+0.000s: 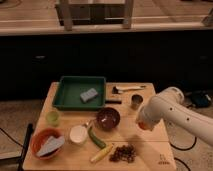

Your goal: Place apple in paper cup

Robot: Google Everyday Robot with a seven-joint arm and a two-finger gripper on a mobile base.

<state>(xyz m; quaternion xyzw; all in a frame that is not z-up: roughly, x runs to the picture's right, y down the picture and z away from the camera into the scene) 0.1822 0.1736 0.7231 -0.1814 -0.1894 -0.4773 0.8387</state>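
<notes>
The apple (144, 125) is a small orange-red ball at the tip of my white arm, over the right part of the wooden table. My gripper (142, 121) is shut on it and covers its upper side. The paper cup (78, 134) is short, wide and white, and stands left of the middle near the front. It is well to the left of the gripper, beyond a dark brown bowl (108, 118).
A green tray (67, 95) holding a grey sponge (89, 94) sits at the back left. A metal cup (136, 101) and a brush (126, 89) are behind the gripper. Also here are a light-green cup (52, 117), an orange bowl (36, 141), a cucumber (96, 137) and dark bits (124, 153).
</notes>
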